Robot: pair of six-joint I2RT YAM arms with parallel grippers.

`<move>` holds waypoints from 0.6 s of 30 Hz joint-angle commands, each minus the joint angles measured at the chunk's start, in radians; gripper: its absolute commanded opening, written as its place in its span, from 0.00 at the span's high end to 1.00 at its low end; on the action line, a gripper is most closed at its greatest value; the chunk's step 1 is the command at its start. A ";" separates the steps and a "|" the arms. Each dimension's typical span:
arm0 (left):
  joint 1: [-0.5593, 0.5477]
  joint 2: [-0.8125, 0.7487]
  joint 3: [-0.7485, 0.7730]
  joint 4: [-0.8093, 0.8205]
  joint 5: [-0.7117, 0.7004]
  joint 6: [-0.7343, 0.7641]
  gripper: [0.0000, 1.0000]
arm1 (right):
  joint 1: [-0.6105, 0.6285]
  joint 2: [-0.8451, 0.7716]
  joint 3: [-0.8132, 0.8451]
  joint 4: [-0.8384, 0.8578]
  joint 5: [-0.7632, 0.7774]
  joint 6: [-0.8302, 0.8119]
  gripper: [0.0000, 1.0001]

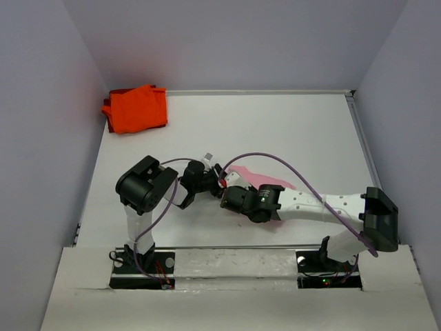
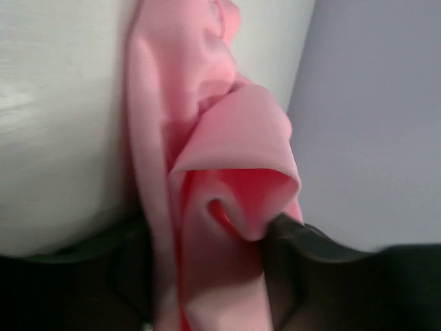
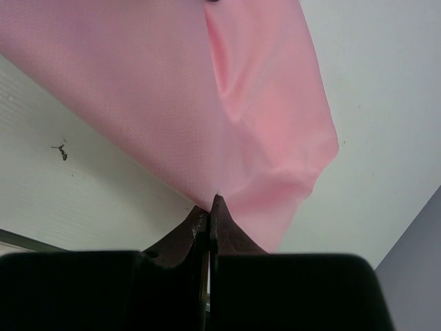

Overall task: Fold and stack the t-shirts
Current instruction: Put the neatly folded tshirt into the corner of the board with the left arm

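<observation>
The right gripper (image 3: 210,203) is squeezed tight, and it pinches the edge of the pink shirt (image 3: 207,89) right at its tips. The left gripper (image 2: 210,238) has its two fingers apart, with a bunched fold of the same pink shirt between them. The fold touches one finger, but I cannot tell if this gripper is really squeezing it

From above, both grippers meet close together near the middle of the table (image 1: 275,131). The pink shirt starts at them and runs off to the right, so its long way goes left to right, a bit slanted. Much of it is hidden under the right arm. It looks scrunched, not flat

The orange shirt (image 1: 138,109) lies folded in the far left corner, well apart from both grippers. The left arm is the nearer one to it

I think the next move needs the two grippers to pull apart along that long way, so the pink shirt opens out
</observation>
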 commanded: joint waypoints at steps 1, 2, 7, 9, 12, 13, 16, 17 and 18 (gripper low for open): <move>-0.013 0.058 0.006 0.011 -0.013 0.009 0.55 | -0.004 -0.053 -0.004 -0.006 0.005 0.023 1.00; -0.013 0.066 0.008 0.022 -0.010 0.007 0.64 | -0.004 -0.056 -0.007 -0.006 0.005 0.024 1.00; -0.013 0.107 0.017 0.053 -0.010 0.005 1.00 | -0.004 -0.065 -0.009 -0.028 0.008 0.069 1.00; -0.014 0.120 0.025 0.062 -0.012 0.013 1.00 | -0.004 -0.074 -0.012 -0.035 0.006 0.105 0.77; -0.014 0.123 0.049 0.035 -0.010 0.034 1.00 | -0.004 -0.106 -0.016 -0.051 -0.011 0.151 0.52; -0.011 0.121 0.061 0.013 -0.010 0.047 1.00 | -0.004 -0.120 -0.030 -0.046 -0.036 0.175 0.38; 0.004 0.110 0.129 -0.108 -0.004 0.122 1.00 | 0.056 -0.180 -0.025 -0.058 -0.006 0.192 0.10; 0.012 0.106 0.170 -0.193 -0.006 0.145 1.00 | 0.056 -0.192 0.000 -0.072 -0.014 0.242 0.09; 0.036 0.100 0.195 -0.235 -0.007 0.197 1.00 | 0.056 -0.196 0.016 -0.075 -0.011 0.254 0.09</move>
